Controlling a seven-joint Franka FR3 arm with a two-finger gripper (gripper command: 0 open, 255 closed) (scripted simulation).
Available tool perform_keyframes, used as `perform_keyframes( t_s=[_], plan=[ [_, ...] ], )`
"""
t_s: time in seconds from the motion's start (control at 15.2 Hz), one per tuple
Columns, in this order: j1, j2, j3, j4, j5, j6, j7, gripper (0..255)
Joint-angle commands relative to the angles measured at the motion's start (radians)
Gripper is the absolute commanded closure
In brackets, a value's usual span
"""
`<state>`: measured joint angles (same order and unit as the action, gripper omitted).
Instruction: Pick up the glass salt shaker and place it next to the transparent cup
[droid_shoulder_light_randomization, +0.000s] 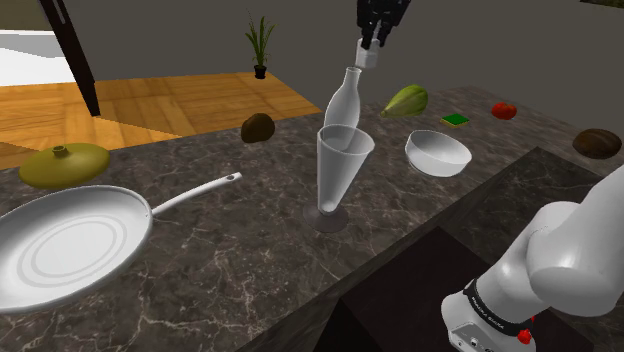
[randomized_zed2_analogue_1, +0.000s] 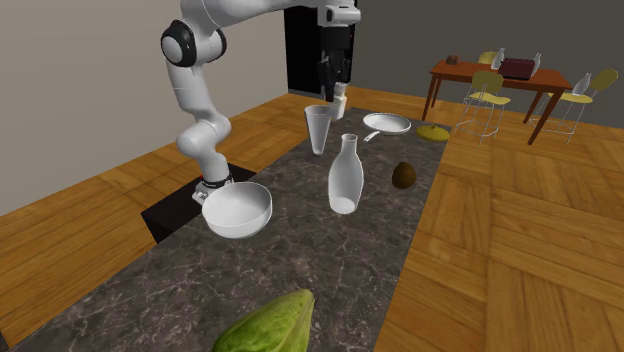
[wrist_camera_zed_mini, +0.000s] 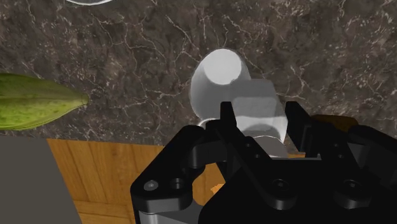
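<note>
My black gripper (droid_shoulder_light_randomization: 371, 44) hangs high over the dark marble counter (droid_shoulder_light_randomization: 230, 270), shut on a small pale salt shaker (droid_shoulder_light_randomization: 368, 57). In the wrist view the fingers (wrist_camera_zed_mini: 226, 119) clasp the translucent shaker (wrist_camera_zed_mini: 256, 94) from both sides. The transparent cup (droid_shoulder_light_randomization: 338, 172) is a tall cone-shaped glass on a foot and stands upright on the counter below the gripper. In the second exterior view the gripper (randomized_zed2_analogue_1: 338, 88) and shaker (randomized_zed2_analogue_1: 340, 100) hover just above and beside the cup (randomized_zed2_analogue_1: 319, 128).
A white bottle (droid_shoulder_light_randomization: 343, 100) stands right behind the cup. On the counter lie a white bowl (droid_shoulder_light_randomization: 437, 153), a pan (droid_shoulder_light_randomization: 70, 245), a green pod (droid_shoulder_light_randomization: 405, 100), a brown lump (droid_shoulder_light_randomization: 258, 127), a tomato (droid_shoulder_light_randomization: 504, 110) and a yellow-green gourd (droid_shoulder_light_randomization: 63, 165).
</note>
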<state>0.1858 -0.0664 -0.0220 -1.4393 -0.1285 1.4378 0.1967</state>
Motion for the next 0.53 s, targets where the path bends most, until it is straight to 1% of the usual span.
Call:
perform_keyframes(
  t_s=[0.0, 0.46],
  plan=[
    [0.022, 0.000, 0.026, 0.002, -0.001, -0.008, 0.049, 255],
    [0.105, 0.043, 0.121, 0.059, -0.008, -0.045, 0.222, 255]
  ],
)
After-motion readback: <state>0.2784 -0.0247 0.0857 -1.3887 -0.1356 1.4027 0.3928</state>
